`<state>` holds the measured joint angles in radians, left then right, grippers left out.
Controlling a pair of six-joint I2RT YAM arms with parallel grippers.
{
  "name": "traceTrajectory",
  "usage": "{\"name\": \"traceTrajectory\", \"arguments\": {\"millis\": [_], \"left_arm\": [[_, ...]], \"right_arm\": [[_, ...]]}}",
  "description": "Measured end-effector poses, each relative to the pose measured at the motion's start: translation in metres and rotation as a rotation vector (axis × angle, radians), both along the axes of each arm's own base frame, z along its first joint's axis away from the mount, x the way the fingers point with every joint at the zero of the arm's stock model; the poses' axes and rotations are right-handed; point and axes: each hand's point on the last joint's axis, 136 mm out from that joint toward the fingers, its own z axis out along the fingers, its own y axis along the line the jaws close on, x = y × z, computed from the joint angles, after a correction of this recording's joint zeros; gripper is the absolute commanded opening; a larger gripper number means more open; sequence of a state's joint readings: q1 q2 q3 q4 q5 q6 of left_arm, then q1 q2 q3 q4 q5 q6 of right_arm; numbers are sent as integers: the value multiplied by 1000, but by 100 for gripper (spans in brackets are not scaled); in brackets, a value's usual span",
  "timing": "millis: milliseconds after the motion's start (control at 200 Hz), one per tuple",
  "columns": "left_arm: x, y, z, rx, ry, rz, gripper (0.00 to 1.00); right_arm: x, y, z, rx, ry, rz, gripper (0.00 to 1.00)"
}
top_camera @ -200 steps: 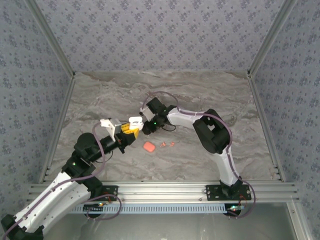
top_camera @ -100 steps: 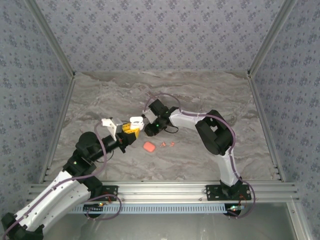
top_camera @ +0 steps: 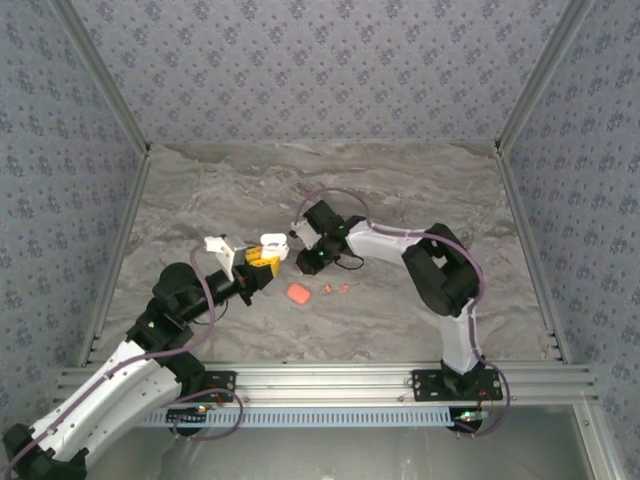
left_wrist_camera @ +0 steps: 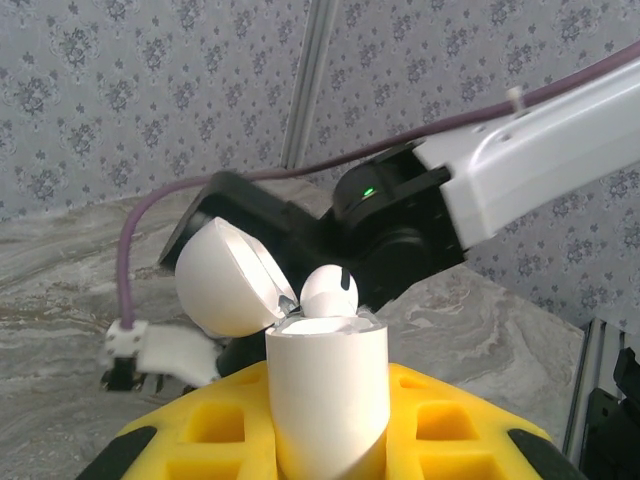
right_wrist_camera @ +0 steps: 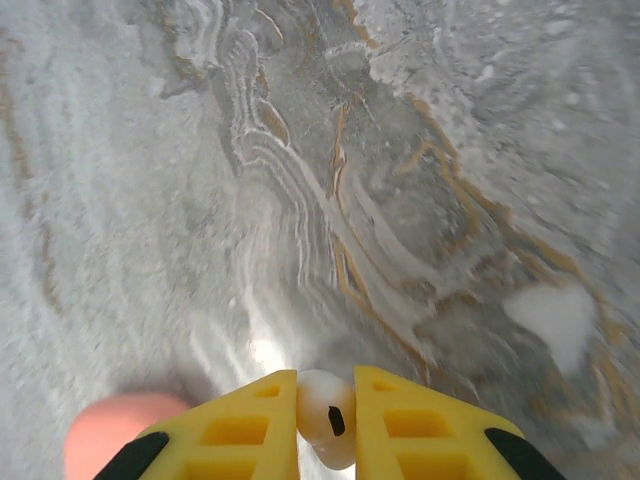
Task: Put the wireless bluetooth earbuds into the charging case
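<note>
white earbud [left_wrist_camera: 329, 293] held low over the table, away from the open charging case [left_wrist_camera: 325, 400]
left gripper [top_camera: 261, 259] clamps the charging case upright, lid [left_wrist_camera: 225, 280] tipped back; right gripper [right_wrist_camera: 326, 398] pinches the white earbud just above the table (touching or not, cannot tell). two salmon earbuds [top_camera: 326, 289] lie on the table [top_camera: 400, 190] beside a salmon case [top_camera: 297, 293].

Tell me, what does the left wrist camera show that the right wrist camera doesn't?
Left wrist only: the left gripper holding an open white case, with the right arm behind it. Right wrist only: an earbud pinched in the right gripper, and a red case. Both: yellow fingers, the marble table and a white earbud; it is not the same one.
</note>
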<state>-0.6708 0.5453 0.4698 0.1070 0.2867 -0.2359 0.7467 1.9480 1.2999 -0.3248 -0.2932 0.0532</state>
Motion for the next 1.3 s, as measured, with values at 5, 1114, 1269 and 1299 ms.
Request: {"name": "traceTrajectory", "arguments": {"millis": [5,1114,1269,1299], "left_arm": [[0,0,0,0,1,0,0],[25,-55,-1,-55,62,-157,0],[23,-57,-1,-55,63,-168,0],[22,-57,-1,-55,63,-170,0]], "right_arm": [[0,0,1,1,-1,-1,19],[-60,-44,278,498,-571,-94,21],[-58,-36,270,487,-558,-83,21],[-59,-34,268,486,-555,-79,21]]}}
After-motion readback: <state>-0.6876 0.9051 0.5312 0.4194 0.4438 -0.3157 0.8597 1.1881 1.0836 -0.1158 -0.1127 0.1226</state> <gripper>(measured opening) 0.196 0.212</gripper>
